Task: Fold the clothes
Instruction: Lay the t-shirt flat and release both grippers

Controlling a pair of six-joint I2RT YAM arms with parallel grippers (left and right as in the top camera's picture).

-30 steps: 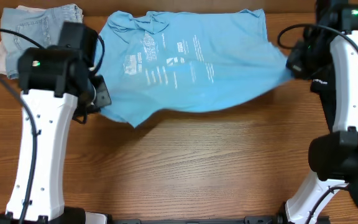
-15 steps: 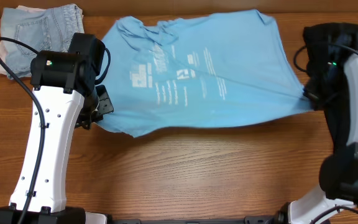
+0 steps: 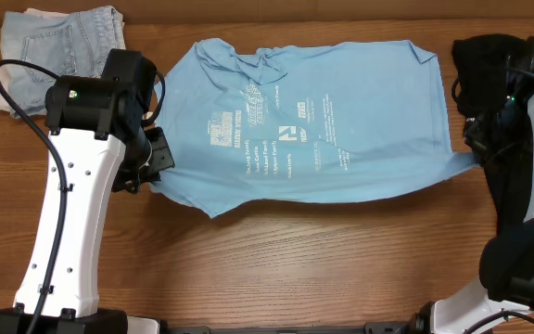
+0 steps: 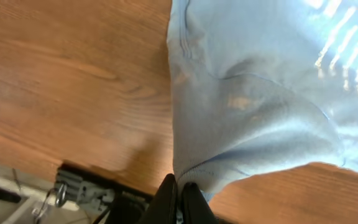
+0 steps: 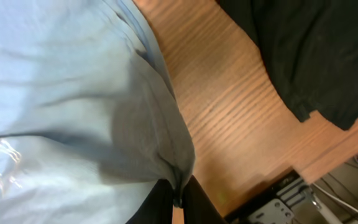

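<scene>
Two shirts, one pile of folded jeans (image 3: 61, 37), two arms. Blue tee (image 3: 341, 130) is spread print-up at back centre of the surface (image 3: 323, 260), long axis left-right, bunched fabric at its back left edge. Black shirt (image 3: 485, 70) is heaped at back right, just beside the tee. Left end effector (image 4: 179, 196) is pinched narrow on the tee's front left corner, and right end effector (image 5: 176, 208) is pinched on its front right corner.

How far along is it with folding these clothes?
Barely started. Done: the blue T-shirt is spread print up, its front edge held off the table, with no fold made. In hand: the left end effector pinches one side edge, the right end effector the opposite one. Left: every fold, and the black shirt, bunched at the far right.
</scene>
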